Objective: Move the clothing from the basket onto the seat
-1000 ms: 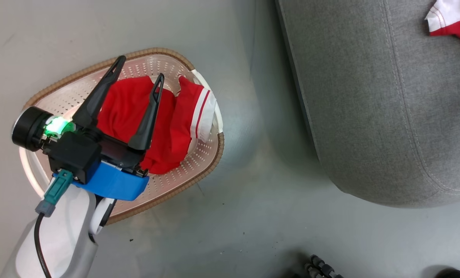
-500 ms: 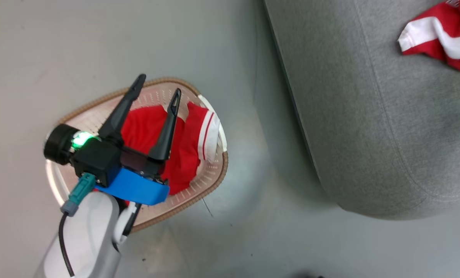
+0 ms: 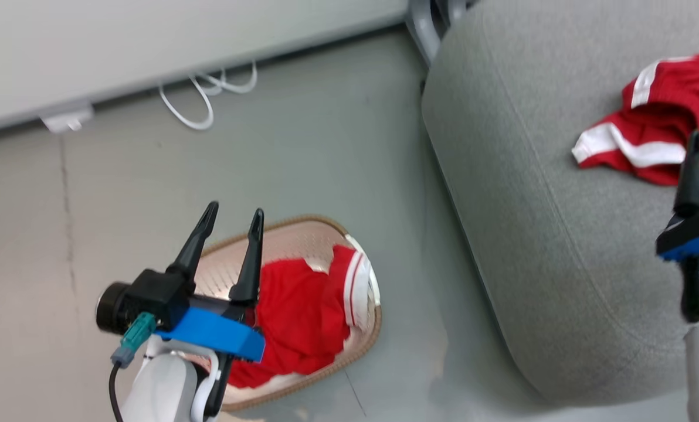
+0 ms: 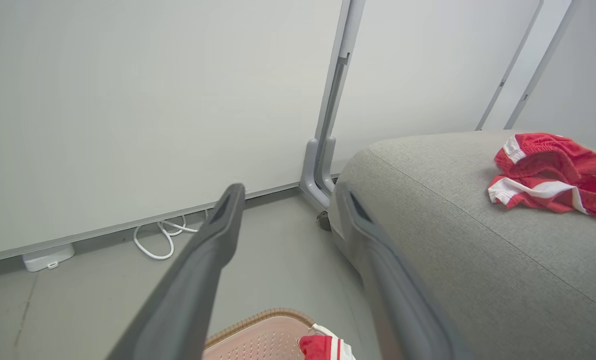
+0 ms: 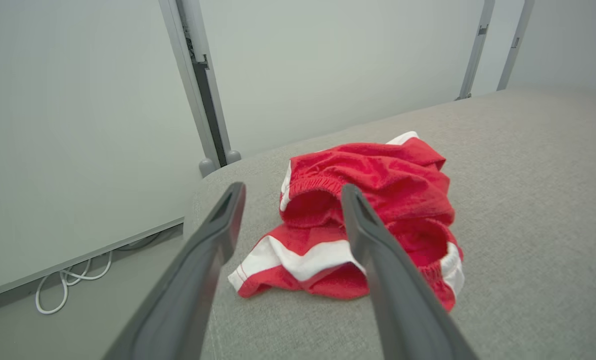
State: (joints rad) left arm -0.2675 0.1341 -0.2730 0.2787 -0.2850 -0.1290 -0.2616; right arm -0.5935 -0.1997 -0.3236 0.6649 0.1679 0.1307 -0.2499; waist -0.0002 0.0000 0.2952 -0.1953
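On the grey floor (image 3: 326, 146) beside the sofa seat (image 3: 531, 234), the oval laundry basket (image 3: 302, 243) holds a red garment (image 3: 294, 319), its white-striped band draped toward the rim on the seat's side. The left gripper (image 3: 235, 208) hangs above the basket's left part, fingers spread apart with nothing between them. A second piece, red shorts (image 5: 378, 170) with white bands and an elastic waist, lies crumpled on the seat, well apart from the basket. The right gripper (image 5: 292, 187) hovers near the shorts, its fingers apart and gripping nothing. A white cable (image 3: 203, 99) loops along the foot of the wall.
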